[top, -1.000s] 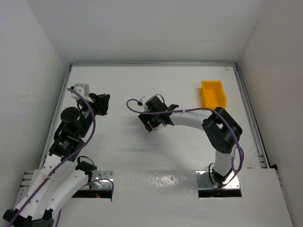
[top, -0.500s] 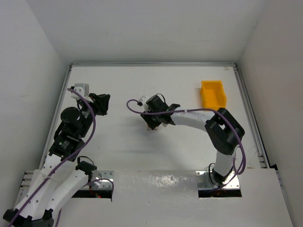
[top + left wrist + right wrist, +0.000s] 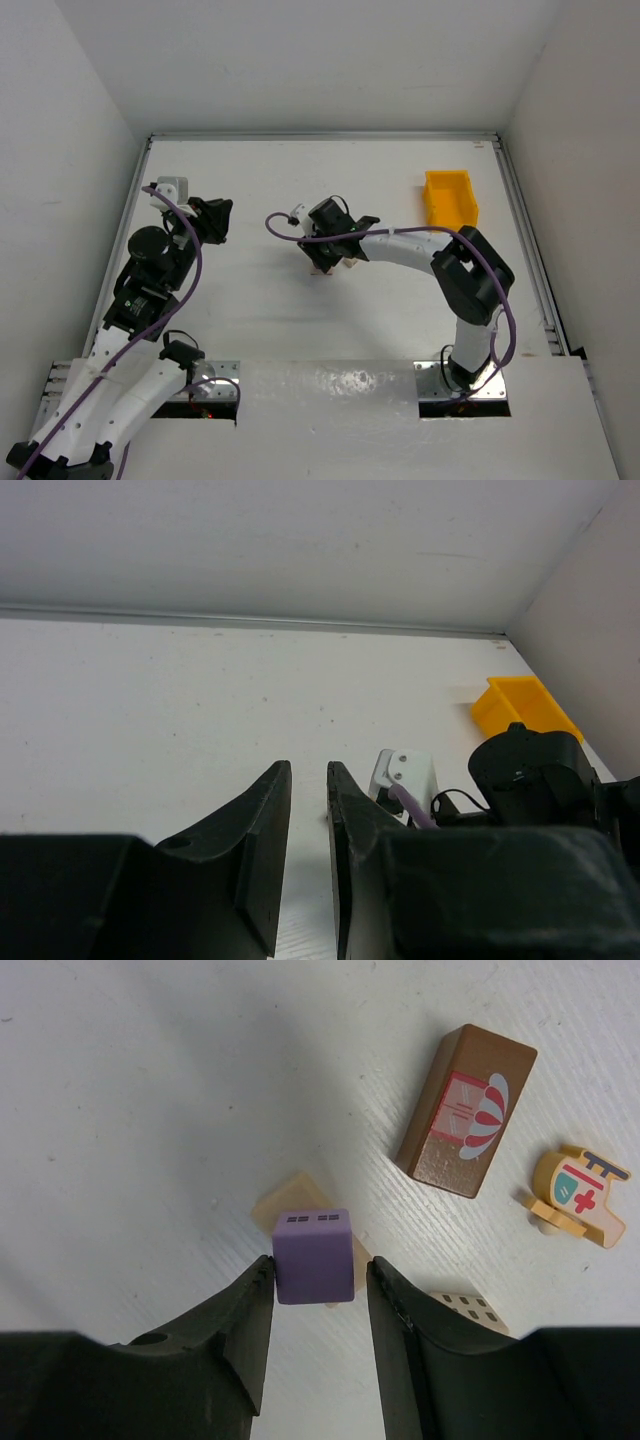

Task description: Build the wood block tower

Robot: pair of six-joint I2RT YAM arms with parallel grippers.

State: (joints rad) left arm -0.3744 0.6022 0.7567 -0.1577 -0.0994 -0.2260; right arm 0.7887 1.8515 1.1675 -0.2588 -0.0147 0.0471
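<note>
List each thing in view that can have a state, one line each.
right gripper: part open around the purple block.
purple block: over the tan block, not held; contact between the two unclear.
tan block: flat on the table, partly hidden.
brown block: lying flat, apart.
helicopter piece: lying flat, apart.
left gripper: nearly closed, empty.
yellow bin: upright; contents not visible.

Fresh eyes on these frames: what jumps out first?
The purple block between the right hand's fingers, sitting over a pale tan block. Right of it lie a brown block with a red-and-white picture and a small yellow helicopter piece. From above, the yellow bin stands far right.
</note>
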